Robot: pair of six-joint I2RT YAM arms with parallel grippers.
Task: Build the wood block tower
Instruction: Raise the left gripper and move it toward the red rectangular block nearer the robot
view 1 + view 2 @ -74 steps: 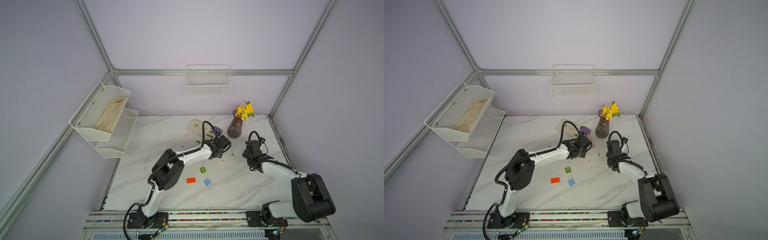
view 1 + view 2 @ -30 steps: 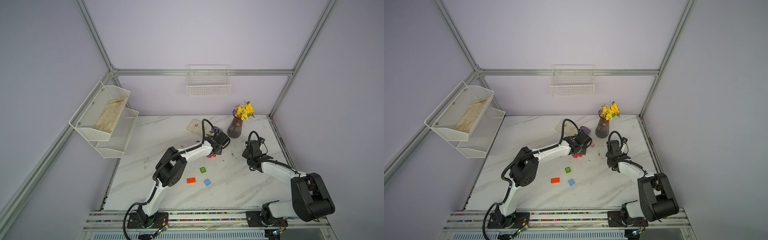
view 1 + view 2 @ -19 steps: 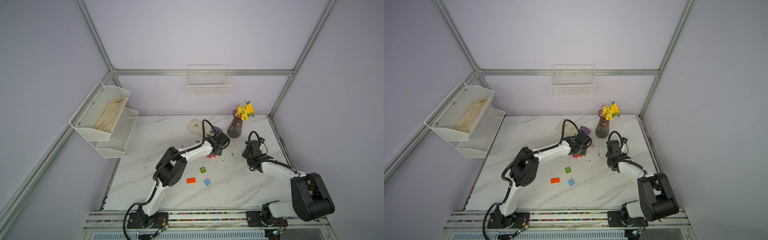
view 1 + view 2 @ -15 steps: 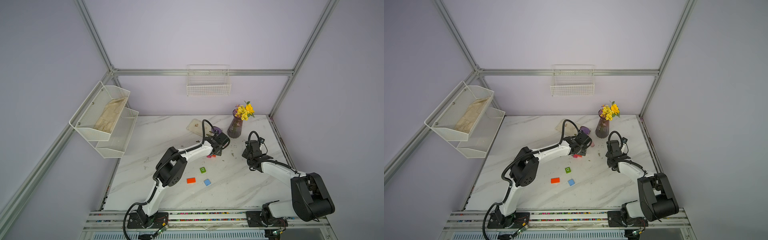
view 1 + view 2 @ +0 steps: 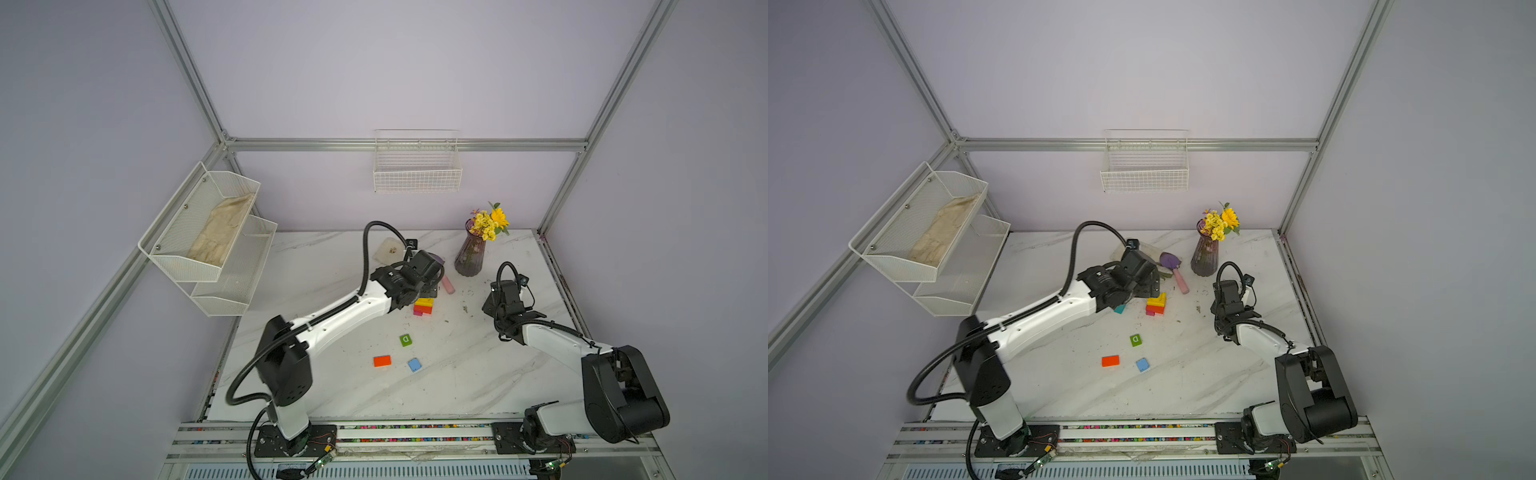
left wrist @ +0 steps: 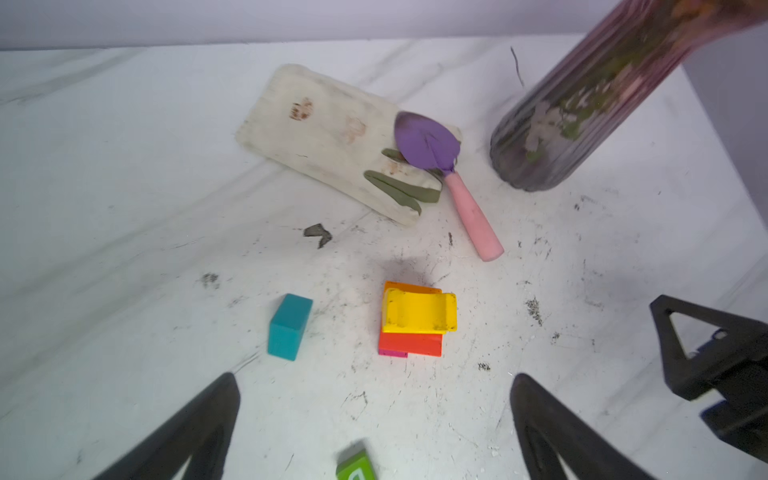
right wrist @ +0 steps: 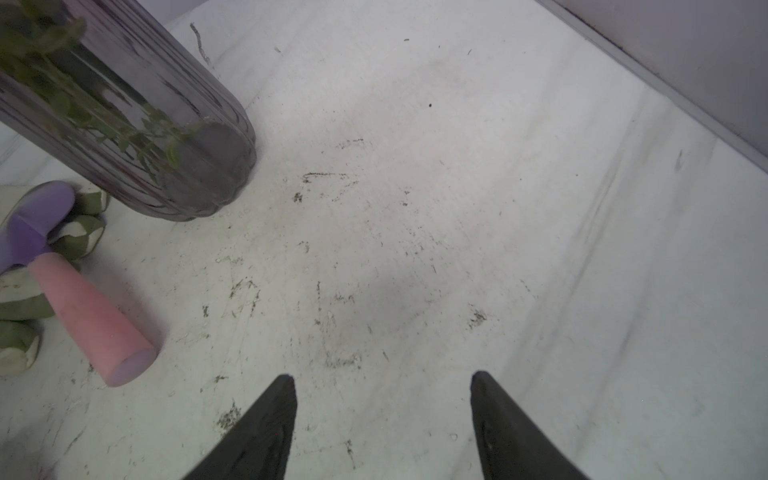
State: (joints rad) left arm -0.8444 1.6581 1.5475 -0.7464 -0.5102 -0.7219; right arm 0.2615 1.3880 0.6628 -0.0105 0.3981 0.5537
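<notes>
**Stacked four high, jaws off on both sides**

Toward the far edge of the white marble surface [image 5: 316, 270], right of its middle, in both top views: the tower [image 5: 424, 306] [image 5: 1155, 305]. Four layers to count from the left wrist view: a yellow block [image 6: 419, 313] on top, an orange block [image 6: 409, 286] showing past its edge, a red block [image 6: 409, 344] beneath, and a magenta block [image 6: 392, 353] peeking out lowest. Not squarely aligned, with edges stepping out from layer to layer.

Near the tower but apart from it, resting on the surface: a teal block [image 6: 289, 326] [image 5: 1120, 308], right at the edge of the left arm in a top view.

As for the left jaws: spread wide, nothing between them, touching no block, held in the air over the tower's part of the surface.

As for the right jaws: parted too, empty, over bare scuffed surface between the tower and the right edge.

Nearer the middle of the surface, well apart from the tower and from each other:
- a green block [image 5: 406, 340] [image 5: 1136, 340] with a white letter D on top
- a flat orange-red block [image 5: 382, 360] [image 5: 1110, 360]
- a small blue block [image 5: 414, 364] [image 5: 1142, 364]

Close to the far right corner: a ribbed purple vase [image 5: 469, 257] [image 5: 1204, 257] of yellow flowers, upright. Between vase and tower: a purple trowel [image 5: 1170, 262] [image 6: 428, 143] with a pink handle, its blade lying on a soiled cream gardening glove [image 6: 332, 133].
</notes>
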